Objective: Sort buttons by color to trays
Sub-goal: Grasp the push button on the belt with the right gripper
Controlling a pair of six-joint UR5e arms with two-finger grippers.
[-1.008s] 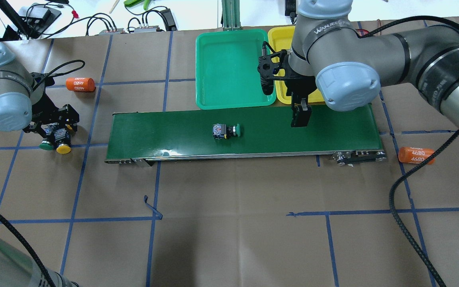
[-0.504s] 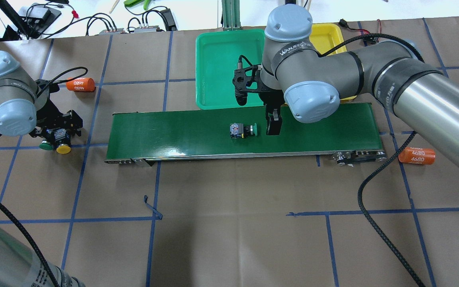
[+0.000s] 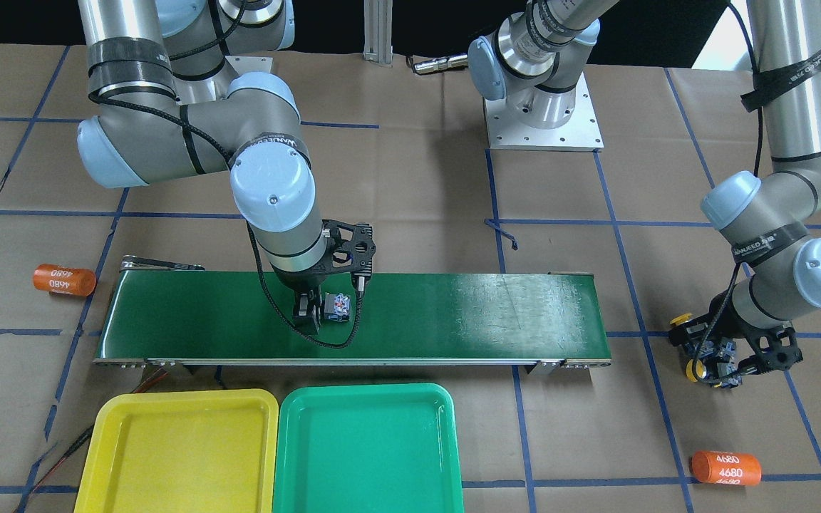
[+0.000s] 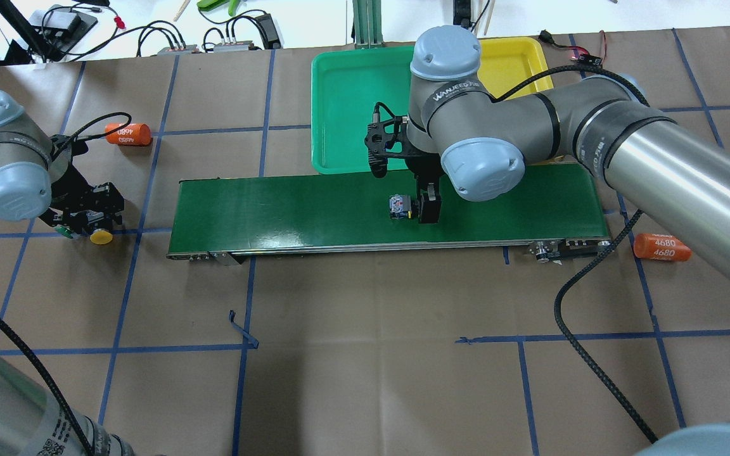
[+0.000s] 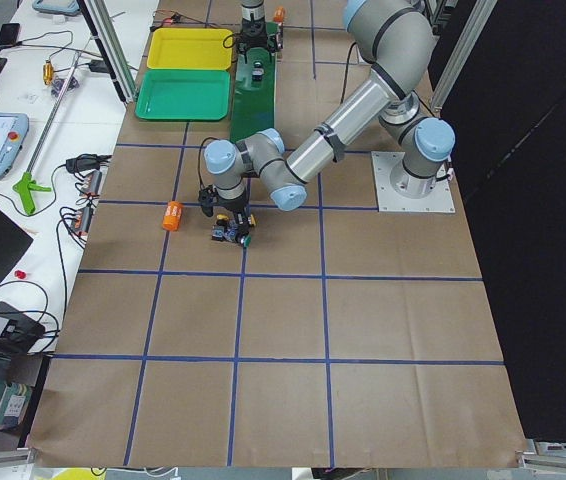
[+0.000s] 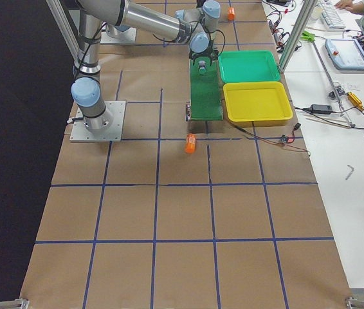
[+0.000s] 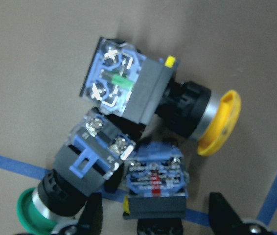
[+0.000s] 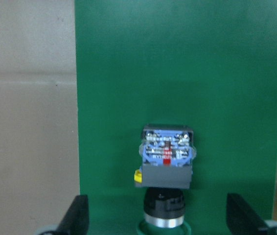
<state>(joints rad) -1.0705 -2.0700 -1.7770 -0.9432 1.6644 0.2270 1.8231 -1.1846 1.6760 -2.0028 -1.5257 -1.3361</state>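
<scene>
A green-capped button [image 4: 400, 207] lies on its side on the belt. My right gripper [image 4: 426, 207] is open over it. In the right wrist view the button [image 8: 167, 164] lies between the two spread fingers [image 8: 77, 218], cap end toward the wrist. At the table's left, my left gripper [image 4: 86, 218] is open over a cluster of three buttons. In the left wrist view its fingers [image 7: 92, 218] straddle the middle button [image 7: 155, 188], whose cap is hidden. A yellow-capped button [image 7: 177, 105] and a green-capped button [image 7: 60, 196] lie beside it. The green tray [image 4: 346, 107] and yellow tray [image 4: 520, 60] hold nothing.
The long dark-green conveyor belt [image 4: 276, 206] runs across the table middle, with both trays just behind it. Orange "4680" cylinders lie at the far left [image 4: 128, 133] and at the right [image 4: 661, 246]. Cables and tools sit beyond the table's back edge.
The button has travelled right along the belt. My right gripper swung left from near the yellow tray and now straddles it. My left gripper shifted slightly over the cluster.
</scene>
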